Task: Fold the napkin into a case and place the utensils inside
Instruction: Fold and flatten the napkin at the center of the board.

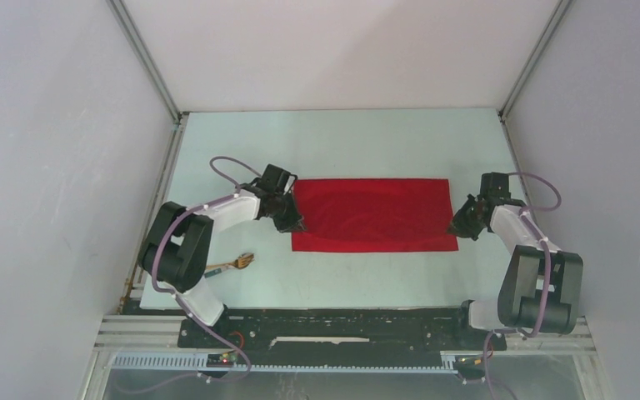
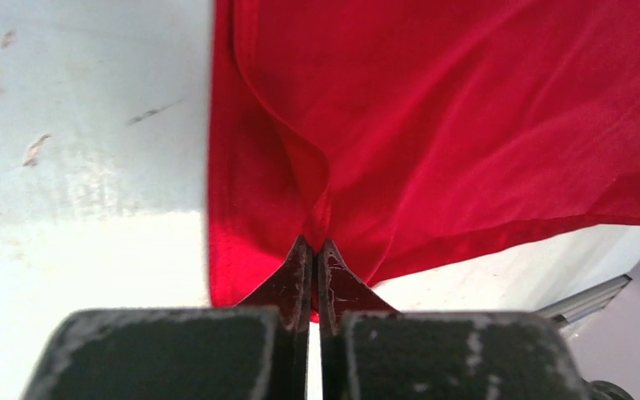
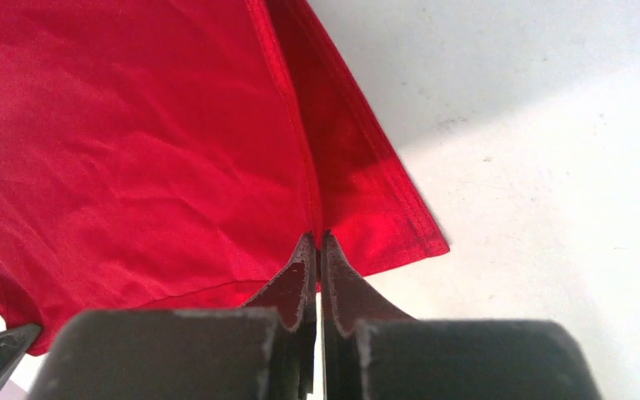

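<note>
Red cloth lies across the middle of your pale blue-green table point(image 1: 367, 142): the napkin point(image 1: 372, 214) shows as a wide rectangle, long side running left to right, mostly flat with soft ripples. At both short ends the wrist views show one layer lifted off another.

Your left gripper point(image 2: 315, 246) is at the napkin's left edge, fingers pressed together with a pinch of cloth between them. Your right gripper point(image 3: 317, 237) is at the right edge near the near corner, closed on the cloth in the same way.

The wooden fork point(image 1: 235, 265) lies on the table near the left arm's base, well apart from the napkin, tines pointing right. Something darker lies by its handle, too small to make out.

The tabletop is matte, with a few scuffs in the left wrist view. Plain light-grey walls point(image 1: 50, 167) close it in on three sides, with aluminium posts point(image 1: 146, 58) at the far corners and a black plate point(image 1: 342, 329) along the near edge.
</note>
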You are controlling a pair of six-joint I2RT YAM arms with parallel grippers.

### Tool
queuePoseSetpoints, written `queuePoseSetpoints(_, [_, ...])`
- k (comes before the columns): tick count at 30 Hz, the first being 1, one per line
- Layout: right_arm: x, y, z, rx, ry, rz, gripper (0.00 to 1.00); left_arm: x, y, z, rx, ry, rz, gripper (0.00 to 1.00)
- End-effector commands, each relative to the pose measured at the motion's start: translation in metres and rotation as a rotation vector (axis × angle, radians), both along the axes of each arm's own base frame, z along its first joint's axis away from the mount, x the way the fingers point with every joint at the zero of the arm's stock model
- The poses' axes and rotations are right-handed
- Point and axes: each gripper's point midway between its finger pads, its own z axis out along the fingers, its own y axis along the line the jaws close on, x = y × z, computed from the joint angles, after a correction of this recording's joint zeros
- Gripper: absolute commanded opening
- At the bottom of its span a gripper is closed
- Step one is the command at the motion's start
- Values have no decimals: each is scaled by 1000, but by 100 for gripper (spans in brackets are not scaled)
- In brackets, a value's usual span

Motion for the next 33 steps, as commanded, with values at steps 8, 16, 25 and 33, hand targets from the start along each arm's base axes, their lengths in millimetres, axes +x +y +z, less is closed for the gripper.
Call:
queuePoseSetpoints(8, [3, -14, -3, -40, -13, -38, 0, -2, 9, 4, 10, -61, 16, 0])
queuePoseSetpoints(16, [-5, -12, -18, -22, 34, -51, 0, -18, -3, -1, -1, -36, -26, 0])
queuePoseSetpoints(25, [-8, -18, -25, -26, 62, -86, 0, -26, 0, -7, 5, -19, -22, 0])
queuePoseSetpoints(33, [-9, -23, -18, -44, 49, -103, 0, -28, -3, 12, -10, -65, -27, 1])
